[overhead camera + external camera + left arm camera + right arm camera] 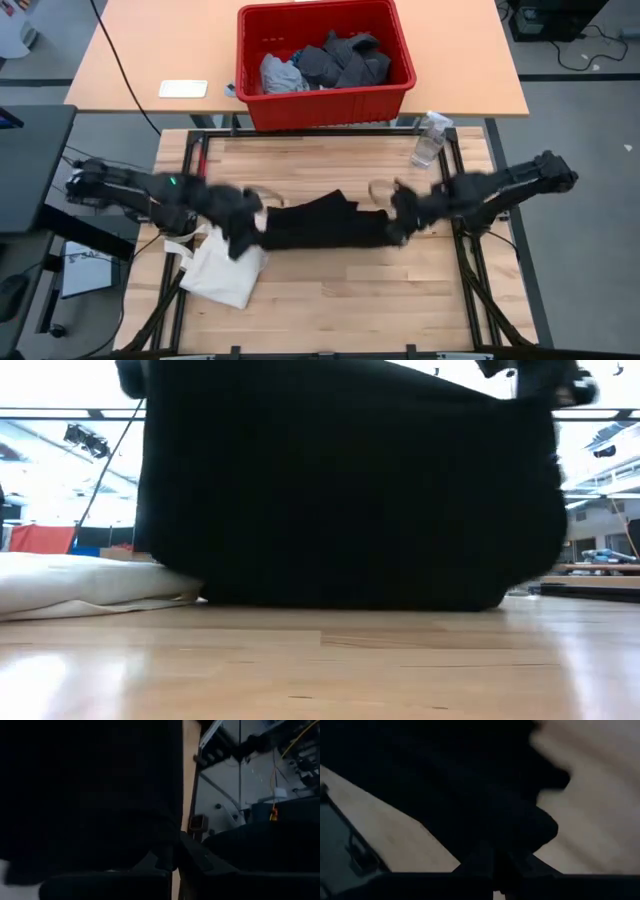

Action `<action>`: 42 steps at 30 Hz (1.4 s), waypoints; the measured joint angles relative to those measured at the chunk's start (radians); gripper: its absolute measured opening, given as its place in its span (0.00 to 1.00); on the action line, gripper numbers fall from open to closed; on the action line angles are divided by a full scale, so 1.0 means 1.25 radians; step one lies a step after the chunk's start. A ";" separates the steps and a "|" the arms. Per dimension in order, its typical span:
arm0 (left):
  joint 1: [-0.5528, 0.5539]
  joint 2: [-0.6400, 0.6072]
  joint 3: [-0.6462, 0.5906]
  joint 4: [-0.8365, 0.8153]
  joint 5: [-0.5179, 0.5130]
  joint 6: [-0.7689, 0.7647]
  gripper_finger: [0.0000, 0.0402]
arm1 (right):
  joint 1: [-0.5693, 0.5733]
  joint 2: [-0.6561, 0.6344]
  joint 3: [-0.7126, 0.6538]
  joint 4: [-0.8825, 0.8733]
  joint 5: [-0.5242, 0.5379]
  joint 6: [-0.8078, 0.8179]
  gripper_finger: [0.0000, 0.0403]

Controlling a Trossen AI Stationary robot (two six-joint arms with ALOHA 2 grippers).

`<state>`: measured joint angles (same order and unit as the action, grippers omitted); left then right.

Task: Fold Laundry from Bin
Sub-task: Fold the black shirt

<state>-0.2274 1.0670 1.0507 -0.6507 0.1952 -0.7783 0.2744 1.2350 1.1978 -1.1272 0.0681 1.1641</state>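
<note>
Right between the two hands hangs the black T-shirt point(322, 226), stretched out and lifted so that, in the low view, it drapes like a dark curtain point(350, 490) with its bottom hem touching the wooden surface point(340, 300). The left hand point(243, 222) is pinched closed on one end of the shirt; its wrist view shows dark cloth point(90, 790) filling most of the frame just ahead of its narrow fingers point(165, 862). The right hand point(403, 222) is likewise clamped tight on the other end, with black fabric point(470, 785) bunched directly in front of its closed fingertips point(485, 857). Just below and outward of the left hand lies a cream tote bag point(222, 268), flat on the surface, partly tucked under that arm. Beyond the right hand, near the surface's far corner, stands a clear spray bottle point(431, 138). Farther still, past the shirt on a second, lighter surface point(150, 50), sits the red bin point(322, 62), holding the remaining laundry point(325, 62), a heap of dark grey and light grey pieces. Beside the bin, on the left arm's side, rests a small white flat object point(183, 89).
</note>
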 joint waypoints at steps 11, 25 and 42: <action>-0.263 0.242 -0.161 0.351 -0.115 -0.252 0.05 | 0.378 0.018 -0.268 0.370 0.085 0.396 0.04; -0.287 0.291 -0.089 0.363 -0.144 -0.315 0.03 | 0.412 0.036 -0.267 0.342 0.169 0.469 0.04; 0.089 0.168 -0.081 -0.034 -0.224 -0.039 0.03 | -0.091 0.022 -0.281 0.247 0.118 0.087 0.04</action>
<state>-0.1158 1.2772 0.9492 -0.6937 -0.0851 -0.8275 0.1611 1.2626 0.8468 -0.8189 0.2153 1.2732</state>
